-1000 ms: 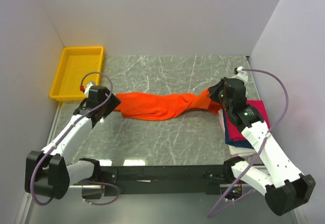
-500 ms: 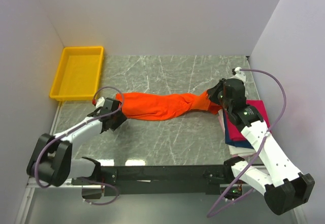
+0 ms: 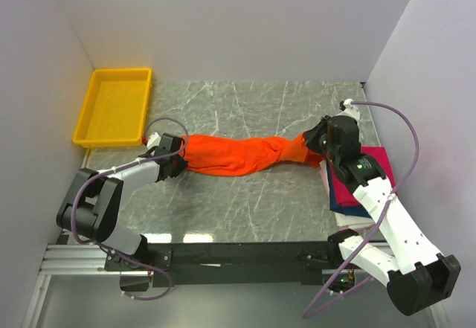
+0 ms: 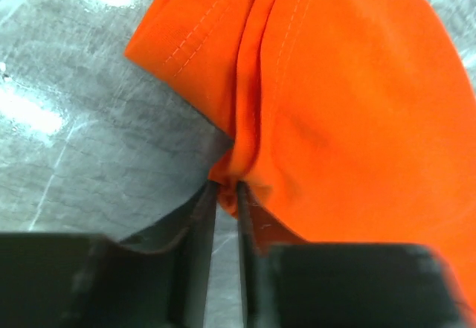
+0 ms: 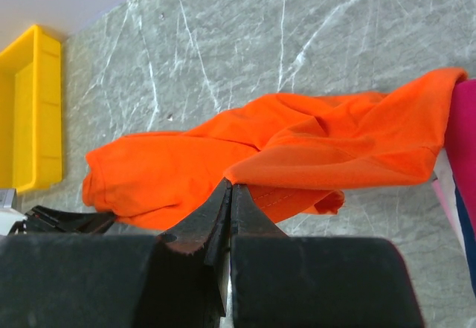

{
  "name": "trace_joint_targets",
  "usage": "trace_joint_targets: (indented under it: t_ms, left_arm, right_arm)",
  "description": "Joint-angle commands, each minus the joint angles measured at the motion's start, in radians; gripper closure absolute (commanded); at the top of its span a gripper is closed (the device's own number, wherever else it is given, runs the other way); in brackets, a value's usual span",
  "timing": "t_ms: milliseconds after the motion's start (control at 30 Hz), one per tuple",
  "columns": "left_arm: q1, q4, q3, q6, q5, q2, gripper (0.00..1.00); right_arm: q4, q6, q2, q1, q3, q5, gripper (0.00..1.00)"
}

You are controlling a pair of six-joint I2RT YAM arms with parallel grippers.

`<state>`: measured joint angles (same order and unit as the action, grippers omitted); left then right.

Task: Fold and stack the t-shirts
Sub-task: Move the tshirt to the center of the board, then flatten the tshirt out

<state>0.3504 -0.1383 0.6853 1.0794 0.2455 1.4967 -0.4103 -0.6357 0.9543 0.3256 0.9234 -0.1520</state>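
Note:
The bright orange t-shirt (image 3: 238, 155) lies bunched in a long band across the middle of the table. My left gripper (image 3: 178, 163) is low at the shirt's left end. In the left wrist view the jaws stand narrow, and my left gripper (image 4: 227, 187) pinches a fold of the orange t-shirt (image 4: 349, 105). My right gripper (image 3: 316, 143) holds the right end raised high. In the right wrist view my right gripper (image 5: 230, 187) is shut on a hem of the orange t-shirt (image 5: 297, 149). A magenta-pink t-shirt (image 3: 364, 175) tops a navy one (image 3: 349, 210) at the right.
A yellow tray (image 3: 83, 116) stands at the back left corner, just behind my left arm. The folded pile sits under my right forearm, against the right wall. White walls enclose the table at the back and on both sides.
My left gripper has swung in from beside the shirt's left end, dropped low, and closed from wide open onto a fold of orange cloth. The right arm has not moved.

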Motion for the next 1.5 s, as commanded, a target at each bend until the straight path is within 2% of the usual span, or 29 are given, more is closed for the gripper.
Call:
trace_joint_targets:
  t_ms: [0, 33, 67, 100, 300, 433, 633, 700, 733, 800, 833, 900, 1000, 1033, 1100, 1133, 1167, 1400, 1467]
  left_arm:
    - [0.002, -0.032, 0.01, -0.012, 0.011, 0.023, 0.82]
    - [0.002, -0.041, 0.013, -0.012, 0.014, 0.008, 0.87]
    - [0.002, -0.05, 0.019, -0.015, 0.015, -0.004, 0.97]
    - [0.002, -0.07, 0.022, -0.019, 0.018, -0.016, 0.99]
    - [-0.011, -0.211, 0.092, -0.073, 0.028, -0.205, 0.99]
    - [-0.08, -0.328, 0.12, -0.117, 0.002, -0.407, 0.99]
    - [-0.134, -0.428, 0.091, -0.165, -0.063, -0.529, 0.99]
    - [-0.151, -0.428, 0.062, -0.174, -0.095, -0.538, 0.91]
    - [-0.157, -0.423, 0.033, -0.176, -0.113, -0.536, 0.73]
    - [-0.165, -0.387, 0.002, -0.191, -0.165, -0.533, 0.52]
    - [-0.165, -0.377, -0.022, -0.19, -0.19, -0.532, 0.37]
    - [-0.165, -0.363, -0.036, -0.193, -0.199, -0.536, 0.33]
    - [-0.163, -0.368, -0.044, -0.19, -0.19, -0.533, 0.37]
    - [-0.165, -0.371, -0.052, -0.187, -0.19, -0.529, 0.47]
    - [-0.165, -0.357, -0.069, -0.185, -0.205, -0.518, 0.57]
    - [-0.163, -0.354, -0.094, -0.179, -0.21, -0.515, 0.66]
    - [-0.163, -0.35, -0.11, -0.164, -0.218, -0.513, 0.68]
    - [-0.126, -0.279, -0.24, -0.07, -0.222, -0.501, 0.69]
    - [-0.126, -0.236, -0.251, -0.076, -0.235, -0.486, 0.62]
  right_arm:
    - [0.024, 0.018, -0.028, -0.014, -0.009, -0.003, 1.0]
    - [0.024, 0.019, -0.029, -0.016, -0.008, -0.003, 1.0]
    - [0.022, 0.019, -0.031, -0.017, -0.008, -0.003, 1.0]
    - [0.019, 0.022, -0.031, -0.019, -0.006, -0.001, 1.0]
    - [-0.011, 0.05, -0.046, -0.057, 0.028, 0.0, 1.0]
    - [-0.035, 0.068, -0.071, -0.109, 0.046, 0.018, 1.0]
    - [-0.041, 0.073, -0.103, -0.157, 0.011, 0.08, 1.0]
    - [-0.036, 0.071, -0.109, -0.161, -0.009, 0.085, 1.0]
    - [-0.035, 0.071, -0.111, -0.164, -0.029, 0.086, 1.0]
    - [-0.027, 0.071, -0.104, -0.177, -0.046, 0.107, 1.0]
    - [-0.024, 0.071, -0.104, -0.181, -0.06, 0.118, 1.0]
    - [-0.018, 0.073, -0.097, -0.188, -0.067, 0.135, 1.0]
    - [-0.013, 0.077, -0.088, -0.192, -0.072, 0.14, 1.0]
    - [-0.01, 0.079, -0.081, -0.194, -0.072, 0.138, 1.0]
    - [-0.008, 0.079, -0.074, -0.197, -0.074, 0.141, 1.0]
    - [-0.005, 0.079, -0.072, -0.197, -0.074, 0.143, 1.0]
    - [-0.005, 0.079, -0.069, -0.197, -0.074, 0.144, 1.0]
    - [0.011, 0.067, -0.066, -0.197, -0.087, 0.149, 1.0]
    - [0.016, 0.062, -0.062, -0.198, -0.087, 0.169, 1.0]
